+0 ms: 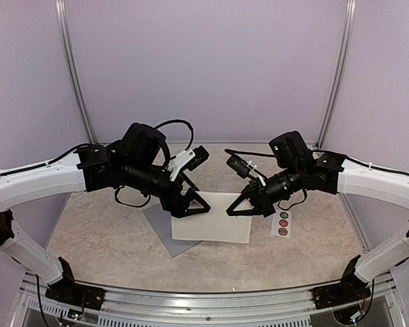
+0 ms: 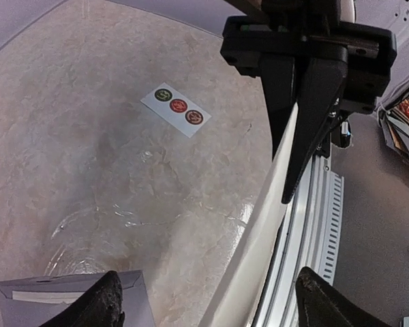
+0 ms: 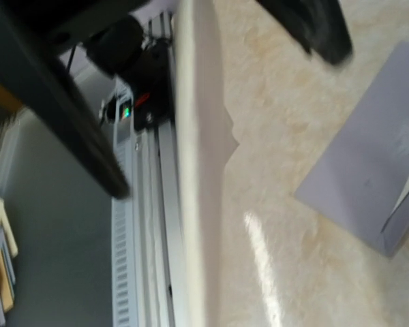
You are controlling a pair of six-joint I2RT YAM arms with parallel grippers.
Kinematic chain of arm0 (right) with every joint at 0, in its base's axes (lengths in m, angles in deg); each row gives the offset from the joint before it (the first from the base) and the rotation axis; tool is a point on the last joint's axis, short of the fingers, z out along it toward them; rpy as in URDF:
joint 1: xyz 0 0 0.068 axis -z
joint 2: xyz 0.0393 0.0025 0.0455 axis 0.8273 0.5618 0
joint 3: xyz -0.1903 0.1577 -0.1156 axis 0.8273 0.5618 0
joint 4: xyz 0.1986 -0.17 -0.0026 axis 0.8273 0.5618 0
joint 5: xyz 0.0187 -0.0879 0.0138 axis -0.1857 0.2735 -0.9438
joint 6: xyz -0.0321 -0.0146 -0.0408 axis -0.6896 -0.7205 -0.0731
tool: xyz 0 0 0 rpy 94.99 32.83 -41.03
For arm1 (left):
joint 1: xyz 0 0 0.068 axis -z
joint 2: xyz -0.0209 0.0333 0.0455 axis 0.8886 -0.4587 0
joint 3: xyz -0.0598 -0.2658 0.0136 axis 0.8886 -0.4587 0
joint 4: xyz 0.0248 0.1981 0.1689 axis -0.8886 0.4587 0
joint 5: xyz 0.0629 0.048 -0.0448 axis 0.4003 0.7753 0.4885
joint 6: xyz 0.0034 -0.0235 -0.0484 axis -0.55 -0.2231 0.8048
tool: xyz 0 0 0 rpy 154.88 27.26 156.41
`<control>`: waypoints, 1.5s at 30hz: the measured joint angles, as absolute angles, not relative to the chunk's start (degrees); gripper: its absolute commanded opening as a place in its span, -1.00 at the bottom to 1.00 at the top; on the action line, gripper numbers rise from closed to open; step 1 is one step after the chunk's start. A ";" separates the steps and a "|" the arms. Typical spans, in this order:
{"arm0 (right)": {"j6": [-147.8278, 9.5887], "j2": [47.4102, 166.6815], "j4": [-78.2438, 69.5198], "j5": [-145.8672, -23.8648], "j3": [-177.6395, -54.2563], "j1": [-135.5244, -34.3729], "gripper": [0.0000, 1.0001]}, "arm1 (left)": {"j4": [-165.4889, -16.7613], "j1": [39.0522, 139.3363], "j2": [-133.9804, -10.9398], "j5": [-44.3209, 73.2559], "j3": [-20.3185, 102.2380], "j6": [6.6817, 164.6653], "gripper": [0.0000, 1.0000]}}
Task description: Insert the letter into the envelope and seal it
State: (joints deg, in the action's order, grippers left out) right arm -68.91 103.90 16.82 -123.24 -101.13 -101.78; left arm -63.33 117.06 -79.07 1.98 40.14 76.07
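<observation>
Lavender walls [image 1: 211, 68] close in a marbled beige table [image 1: 88, 235], with bare surface at the left and lower middle of the top view. At centre, the right gripper [image 1: 240, 208] is pressed together on the letter's [image 1: 215, 221] right edge. The left gripper [image 1: 196, 206] stands spread at the sheet's left edge. The envelope [image 1: 162, 228] lies flat at the letter's lower left, partly hidden beneath it. A sticker strip [image 1: 283, 223] sits just right. The right wrist view is blurred.

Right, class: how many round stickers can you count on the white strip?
3, in a row on the strip right of the paper: green at one end, red in the middle, darker red at the other end. None seems hidden.
</observation>
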 measured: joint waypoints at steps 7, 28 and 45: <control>-74.26 107.33 26.35 -121.50 -106.11 -103.66 -1.00 | -59.83 118.31 -82.35 -2.40 42.20 73.82 -0.14; -80.93 110.52 37.74 -118.13 -111.84 -104.68 -1.00 | -56.27 118.68 -86.13 -7.51 44.32 72.47 -0.53; -81.39 110.98 39.73 -117.91 -111.99 -104.70 -1.00 | -55.39 118.73 -87.47 -8.82 45.24 72.71 -0.71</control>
State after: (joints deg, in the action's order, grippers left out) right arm -81.39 110.98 39.73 -117.91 -111.99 -104.70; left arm -55.39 118.73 -87.47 -8.82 45.24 72.71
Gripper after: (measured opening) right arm 0.004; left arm 0.087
